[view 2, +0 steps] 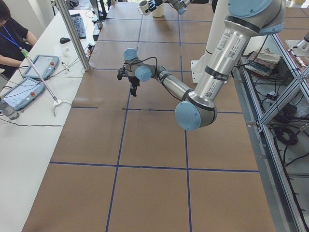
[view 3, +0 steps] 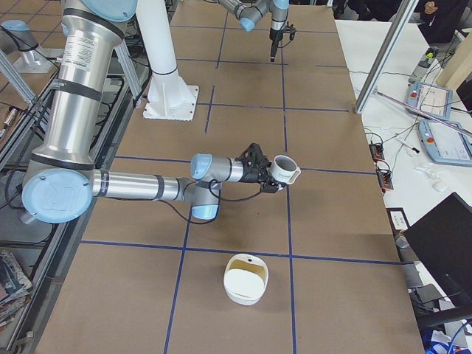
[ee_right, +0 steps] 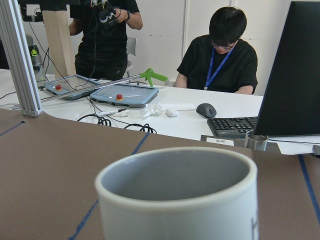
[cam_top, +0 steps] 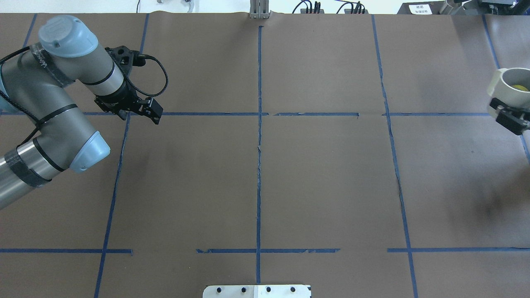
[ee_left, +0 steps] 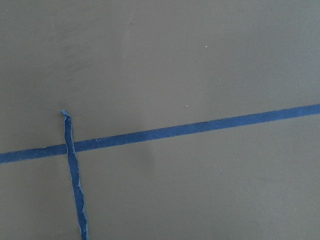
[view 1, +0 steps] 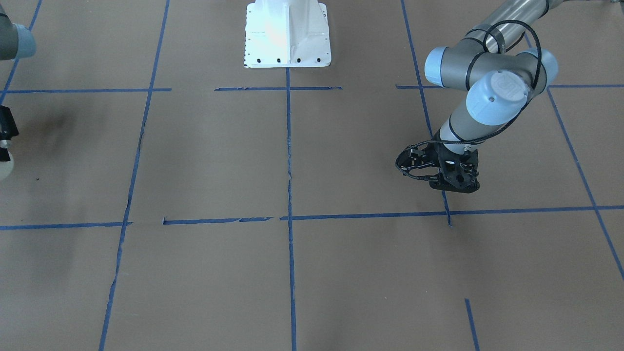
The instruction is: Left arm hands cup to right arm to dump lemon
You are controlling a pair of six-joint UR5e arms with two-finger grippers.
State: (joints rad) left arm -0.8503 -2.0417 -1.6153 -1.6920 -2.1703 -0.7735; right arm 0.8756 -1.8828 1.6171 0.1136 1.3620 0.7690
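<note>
Brown taped surface (cam_top: pixel 323 182), blue grid; my right fingers (cam_top: pixel 508 118) clamped on cup (cam_top: pixel 506 80), kept upright so lemon (cam_top: pixel 518 87) inside won't spill yet; left fingers (cam_top: pixel 152 112) carry nothing, wide open, well apart

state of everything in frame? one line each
cup: upright, held in the air by the right gripper.
lemon: inside the cup, not yet dumped.
right gripper: shut on the cup.
left gripper: holds nothing; wide open.
white bowl: upright, looks empty.
</note>
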